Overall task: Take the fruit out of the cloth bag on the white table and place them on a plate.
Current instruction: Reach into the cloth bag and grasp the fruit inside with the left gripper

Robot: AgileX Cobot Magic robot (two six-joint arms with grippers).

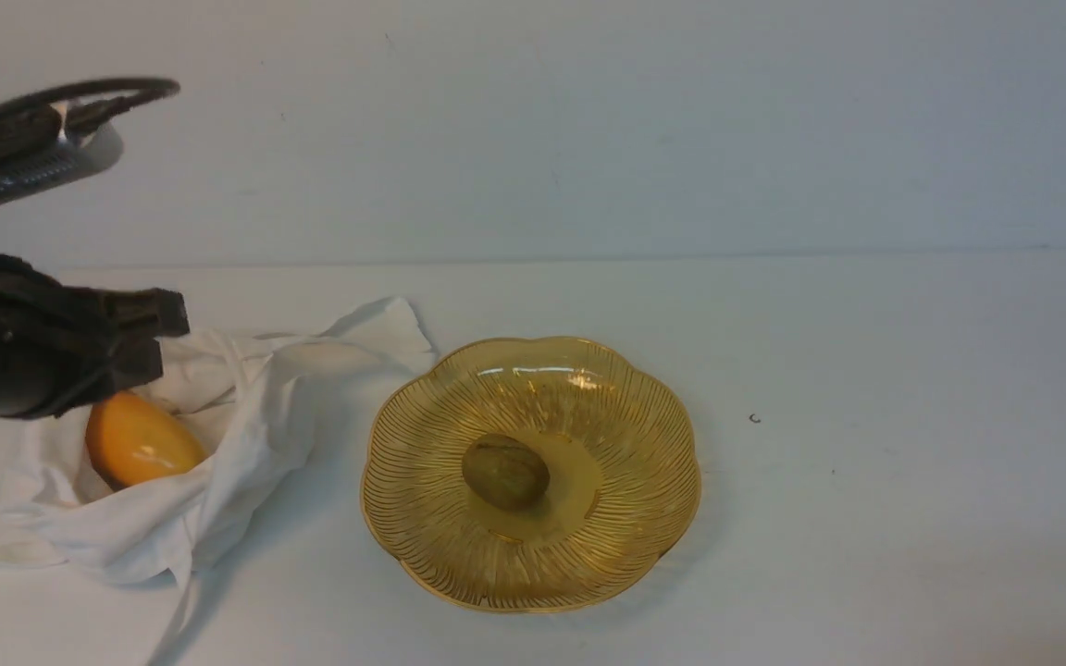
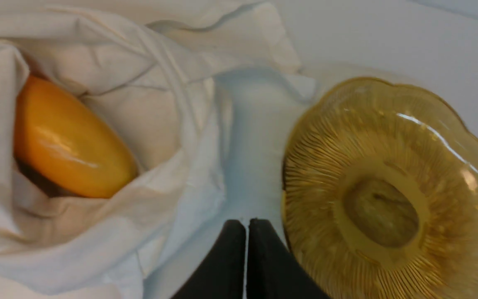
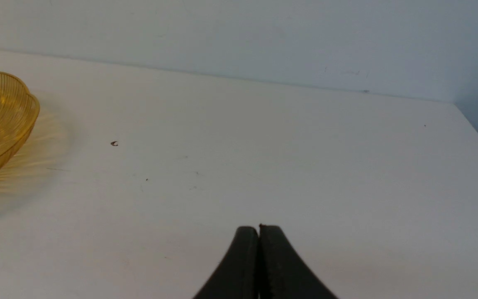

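Your left tool (image 2: 246, 224) is fully closed with nothing between its tips, and it hangs over the cloth bag (image 1: 246, 398) without touching it. The fruit (image 1: 140, 442) lies just below that tool, tucked in the bag's open mouth with its glossy orange-yellow side showing. The plate (image 1: 644, 546) sits on the tabletop (image 1: 866, 462) off to the tool's right, just beside the bag's loose flap. A brownish-green lump (image 1: 505, 472) lies at its centre.

Your right tool (image 3: 259, 230) is also pressed shut and empty. It is over bare tabletop, well apart from the plate.

I judge the main job not yet done. You have to open the left tool, lift the fruit out of the folds, and carry it right to the plate.
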